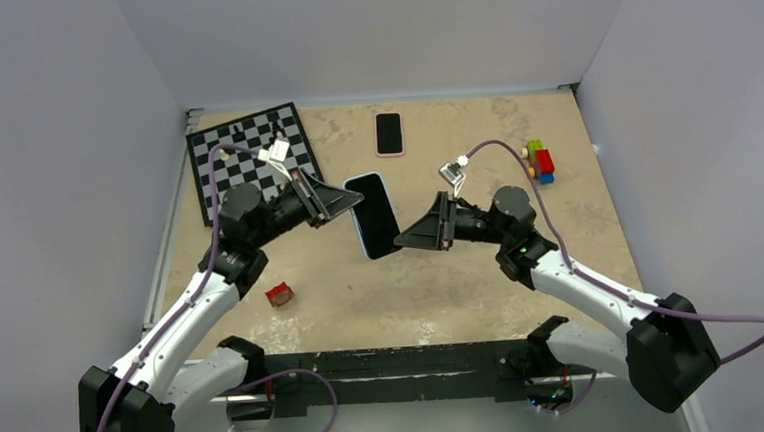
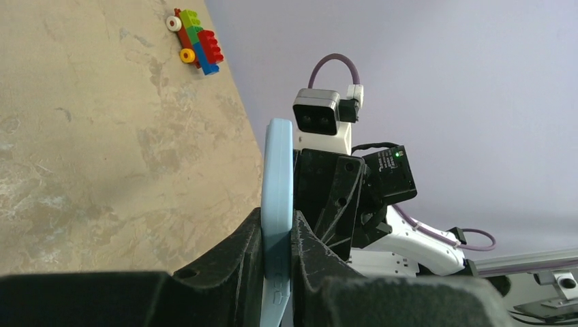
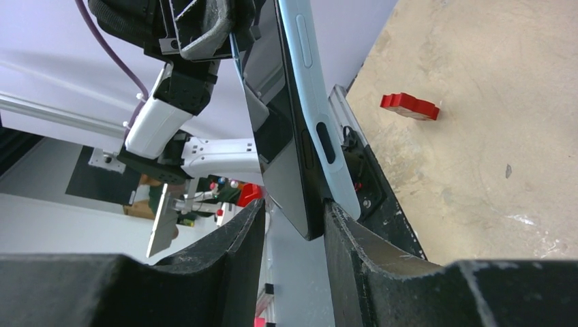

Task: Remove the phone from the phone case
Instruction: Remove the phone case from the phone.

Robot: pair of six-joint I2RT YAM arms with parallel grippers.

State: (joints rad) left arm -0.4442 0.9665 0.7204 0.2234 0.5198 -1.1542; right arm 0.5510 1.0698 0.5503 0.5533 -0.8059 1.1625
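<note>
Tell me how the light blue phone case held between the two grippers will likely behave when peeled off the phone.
The light blue phone case looks like soft matte rubber, so it would probably flex and stretch rather than snap. Its matte edge, pinched by the left gripper, likely resists slipping. The glossy black phone, by the right gripper, seems slicker and rigid, so it may slide.

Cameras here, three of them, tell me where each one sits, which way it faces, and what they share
Top view: above and behind the arms, looking down on the table; both arms show.
Left wrist view: on the left arm, facing the right arm; left claw pinches the blue case.
Right wrist view: on the right arm, facing the left arm; right claw around the phone.
Shared: all three show the cased phone; the two wrist views face each other.
</note>
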